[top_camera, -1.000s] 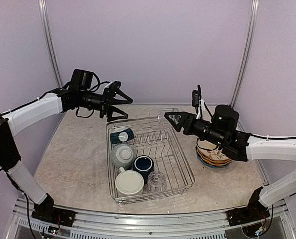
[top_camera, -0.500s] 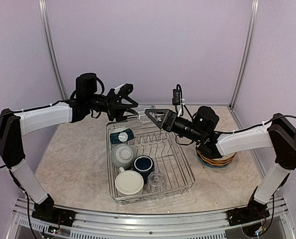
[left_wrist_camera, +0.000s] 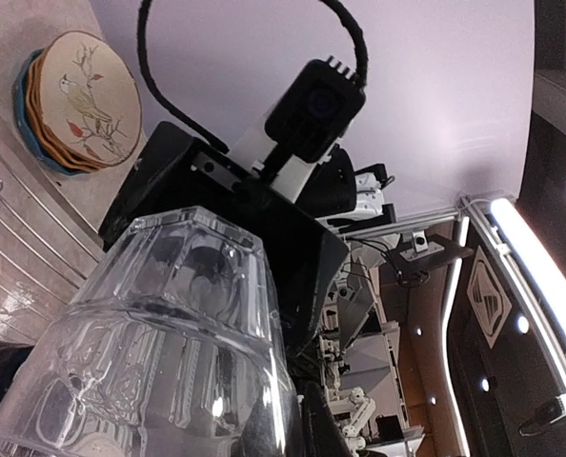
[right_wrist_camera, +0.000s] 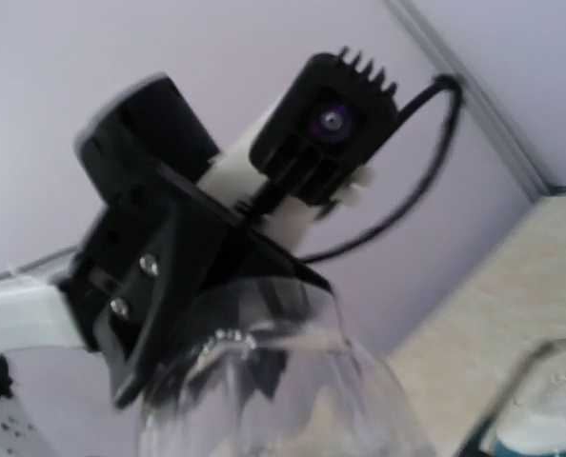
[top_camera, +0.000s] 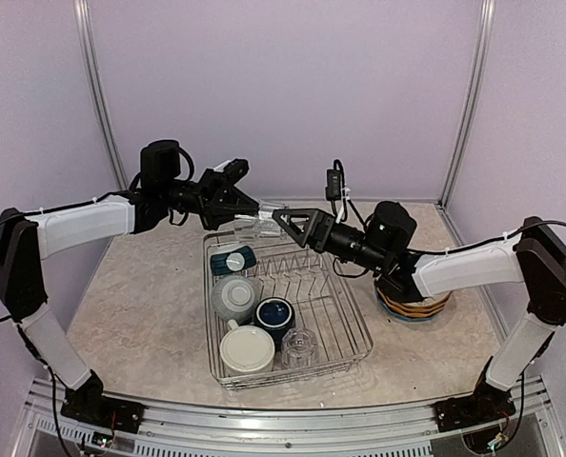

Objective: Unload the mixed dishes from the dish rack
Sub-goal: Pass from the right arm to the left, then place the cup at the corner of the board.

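Black left gripper (top_camera: 248, 209) is clamped shut on the clear glass (top_camera: 257, 228), which hangs in the air over the rack's (top_camera: 307, 271) 12 o'clock edge. The glass's long axis runs roughly 9-to-3, with the left gripper on the 9 end. Right gripper (top_camera: 285, 221) is at the 3 end, jaws spread about it; can't tell if they touch or clear it. I'd say the left arm owns the carry. Bare table (top_camera: 140, 305) lies at the rack's 9 o'clock, while the plate stack (top_camera: 412, 307) crowds 3.
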Controlling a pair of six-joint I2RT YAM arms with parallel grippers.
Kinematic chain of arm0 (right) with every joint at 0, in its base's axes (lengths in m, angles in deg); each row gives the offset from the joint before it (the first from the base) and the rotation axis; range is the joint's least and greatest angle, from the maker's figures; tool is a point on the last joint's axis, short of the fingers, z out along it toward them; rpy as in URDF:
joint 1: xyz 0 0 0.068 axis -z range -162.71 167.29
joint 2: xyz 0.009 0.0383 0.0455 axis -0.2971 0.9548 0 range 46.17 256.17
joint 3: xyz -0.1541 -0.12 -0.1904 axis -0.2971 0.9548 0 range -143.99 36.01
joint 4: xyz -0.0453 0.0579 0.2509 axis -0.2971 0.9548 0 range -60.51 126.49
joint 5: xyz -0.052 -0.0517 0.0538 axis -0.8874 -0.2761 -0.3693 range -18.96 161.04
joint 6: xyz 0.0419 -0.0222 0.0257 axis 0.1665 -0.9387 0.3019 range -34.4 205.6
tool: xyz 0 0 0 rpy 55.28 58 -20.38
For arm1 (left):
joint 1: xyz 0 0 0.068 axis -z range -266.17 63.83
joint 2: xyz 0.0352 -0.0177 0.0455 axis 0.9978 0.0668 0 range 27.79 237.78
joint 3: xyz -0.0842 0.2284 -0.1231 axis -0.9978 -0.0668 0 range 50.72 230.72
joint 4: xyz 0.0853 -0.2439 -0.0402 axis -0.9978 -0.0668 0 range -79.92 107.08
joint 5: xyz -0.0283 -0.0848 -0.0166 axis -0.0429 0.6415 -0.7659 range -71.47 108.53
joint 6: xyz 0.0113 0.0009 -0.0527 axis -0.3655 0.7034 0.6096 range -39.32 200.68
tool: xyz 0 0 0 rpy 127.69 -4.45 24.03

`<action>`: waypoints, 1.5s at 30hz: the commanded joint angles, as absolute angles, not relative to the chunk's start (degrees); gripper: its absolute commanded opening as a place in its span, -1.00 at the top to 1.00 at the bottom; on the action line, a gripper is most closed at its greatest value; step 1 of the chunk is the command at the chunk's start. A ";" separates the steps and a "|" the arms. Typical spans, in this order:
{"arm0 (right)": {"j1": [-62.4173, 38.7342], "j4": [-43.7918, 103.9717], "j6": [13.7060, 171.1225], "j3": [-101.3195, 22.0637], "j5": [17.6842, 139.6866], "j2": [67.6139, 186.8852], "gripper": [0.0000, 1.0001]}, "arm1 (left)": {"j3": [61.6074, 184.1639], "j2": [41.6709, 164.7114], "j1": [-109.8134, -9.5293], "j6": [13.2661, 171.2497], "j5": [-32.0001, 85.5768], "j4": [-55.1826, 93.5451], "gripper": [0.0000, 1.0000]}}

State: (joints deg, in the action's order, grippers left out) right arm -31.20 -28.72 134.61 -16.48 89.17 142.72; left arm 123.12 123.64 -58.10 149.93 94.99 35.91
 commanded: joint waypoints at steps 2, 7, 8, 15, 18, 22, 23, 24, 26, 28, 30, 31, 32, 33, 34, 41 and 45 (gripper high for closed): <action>-29.80 -12.41 127.14 -15.73 83.58 135.84 -0.98 | 128.68 118.60 -63.36 131.44 84.82 9.94 1.00; -29.35 0.00 122.01 -15.00 77.31 129.23 -1.00 | 135.73 115.10 -66.81 115.49 62.62 -14.13 1.00; -29.30 2.04 121.32 -14.79 75.90 128.17 -0.99 | 136.58 114.55 -67.91 114.43 56.91 -16.99 1.00; -29.34 17.16 114.63 -16.10 66.21 122.85 -1.00 | 144.89 120.77 -81.18 116.82 41.80 -33.08 1.00; -29.34 21.19 113.83 -15.88 63.85 120.97 -1.00 | 149.14 127.11 -85.64 116.98 41.06 -38.75 1.00; -29.36 23.11 112.75 -15.51 64.33 119.31 -1.00 | 151.92 133.58 -90.83 114.74 40.63 -42.00 1.00; -29.38 23.91 112.43 -15.69 64.38 119.18 -1.00 | 152.82 134.50 -91.32 114.08 38.71 -43.10 1.00; -29.44 24.76 112.05 -15.89 64.55 119.11 -1.00 | 153.86 135.82 -91.62 113.52 34.91 -44.61 1.00; -29.54 26.02 111.32 -16.11 64.75 118.97 -1.00 | 155.68 138.62 -92.13 112.25 31.40 -46.94 1.00; -29.57 26.81 110.94 -16.11 64.81 118.93 -1.00 | 156.97 140.99 -92.57 111.40 29.03 -48.86 1.00; -29.64 27.55 110.66 -16.16 64.79 119.00 -1.00 | 158.28 143.55 -92.71 110.78 26.58 -50.37 1.00; -29.72 27.90 110.53 -16.20 64.93 119.03 -1.00 | 158.81 144.81 -92.93 110.60 25.53 -50.97 1.00; -29.80 28.39 110.41 -16.20 65.00 119.05 -1.00 | 159.35 146.37 -93.05 110.57 25.41 -51.56 1.00; -29.91 28.62 110.31 -16.12 64.98 119.03 -1.00 | 159.96 147.25 -93.31 110.56 25.87 -52.03 1.00; -30.02 28.89 110.30 -15.99 65.01 119.03 -1.00 | 160.43 148.36 -93.41 110.56 25.96 -52.44 1.00; -31.41 30.21 110.40 -15.57 64.57 119.98 -1.00 | 161.50 151.75 -93.47 109.97 21.70 -53.49 0.96; -32.69 31.58 109.53 -17.00 64.32 122.44 -1.00 | 162.68 153.67 -93.08 109.53 23.62 -54.56 0.66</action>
